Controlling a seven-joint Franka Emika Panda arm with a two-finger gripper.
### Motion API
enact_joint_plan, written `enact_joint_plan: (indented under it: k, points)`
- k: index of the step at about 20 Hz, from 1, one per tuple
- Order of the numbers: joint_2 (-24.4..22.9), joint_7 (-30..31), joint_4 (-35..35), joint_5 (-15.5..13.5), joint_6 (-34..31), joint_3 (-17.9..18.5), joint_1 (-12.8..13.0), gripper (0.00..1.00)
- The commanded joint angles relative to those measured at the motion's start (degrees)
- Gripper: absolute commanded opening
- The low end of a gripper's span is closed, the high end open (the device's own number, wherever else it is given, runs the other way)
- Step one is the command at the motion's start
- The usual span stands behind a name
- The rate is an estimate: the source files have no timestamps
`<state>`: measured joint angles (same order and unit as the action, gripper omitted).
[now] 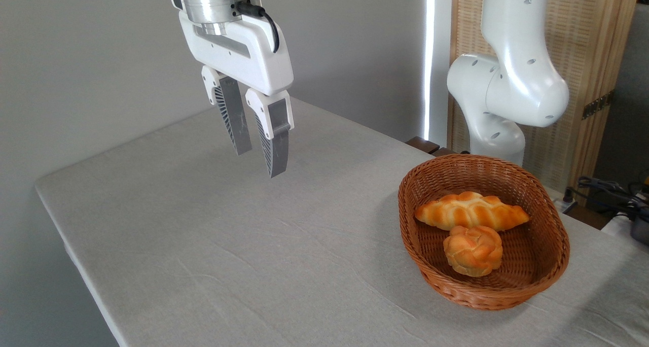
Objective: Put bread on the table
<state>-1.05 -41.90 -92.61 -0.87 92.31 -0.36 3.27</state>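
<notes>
Empty claw high over the table, bread low in the basket to its right.

The gripper [262,161] hangs in the air with its two ribbed fingers [238,129] wide apart and nothing between them. From it, the bread [473,250] lies far to the right and lower, well apart, so I judge the coming move must go across and down. The bread is round, with no clear long axis; it sits in the near part of the wicker basket [421,245], touching or almost touching the braided loaf [471,210] behind it. The basket stands on the table [228,266], whose grey cloth is slightly wrinkled and bare to the left of the basket. Behind the basket are the arm's white base, a wooden screen and a grey wall.
</notes>
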Motion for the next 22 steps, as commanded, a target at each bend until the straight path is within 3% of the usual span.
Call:
enact_joint_plan:
  k: [1,8,11,16,19,20,22]
  points:
    - [-1.0,0.9,-0.7,-1.0,-1.0,0.6,-0.5,1.00]
    - [-1.2,0.9,-0.9,-1.0,-1.0,0.6,-0.5,1.00]
    - [-5.0,-0.5,-5.4,-1.0,-1.1,2.2,-0.5,1.00]
    - [-17.2,-22.5,-18.6,-1.0,-3.5,7.7,-0.5,1.00]
    - [-26.0,-43.6,-27.8,-0.6,-5.4,16.1,-0.1,1.00]
    - [-28.6,-50.1,-30.6,0.9,-5.4,20.1,0.8,1.00]
    - [-32.7,-61.7,-34.1,7.6,-7.1,25.4,3.5,1.00]
